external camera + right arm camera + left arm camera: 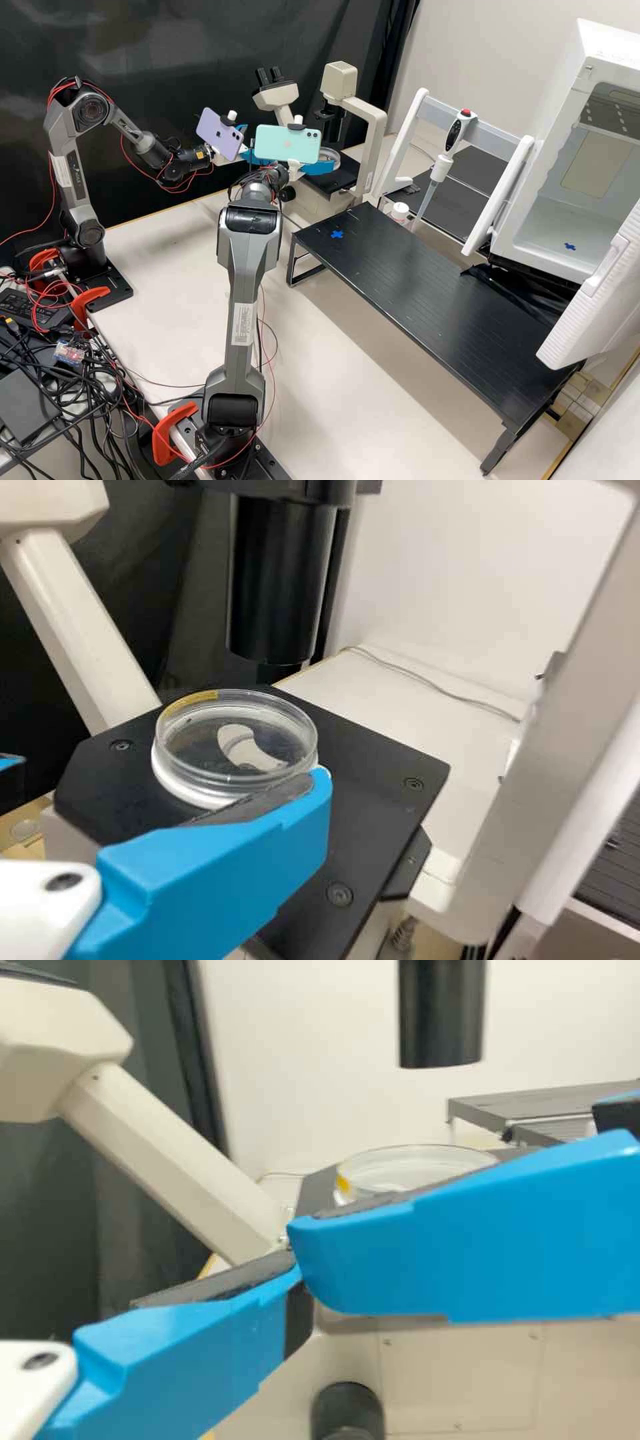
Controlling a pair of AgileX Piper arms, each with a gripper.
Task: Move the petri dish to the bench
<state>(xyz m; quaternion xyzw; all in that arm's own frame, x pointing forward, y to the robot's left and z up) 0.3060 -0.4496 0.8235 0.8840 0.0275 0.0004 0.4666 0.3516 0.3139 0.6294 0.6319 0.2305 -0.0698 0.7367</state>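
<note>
The clear petri dish (235,740), with a yellow strip on its rim, lies flat on the black microscope stage (385,780); its round edge (329,157) also appears in the high view. My right gripper (319,167) is open low beside it. In the right wrist view one blue finger of the right gripper (318,788) overlaps the dish's near edge. Left of it in the high view is my left gripper (257,157), partly behind the teal phone. The left gripper (300,1268) is shut, tips together, short of the dish (410,1168), whose lower part they hide.
The microscope's pillar (377,153) stands right of the stage, with its black condenser (280,580) above. A black raised bench (433,300) bears a blue cross (337,235). A pipette (440,160) on a white stand and an open white chamber (560,227) are farther right.
</note>
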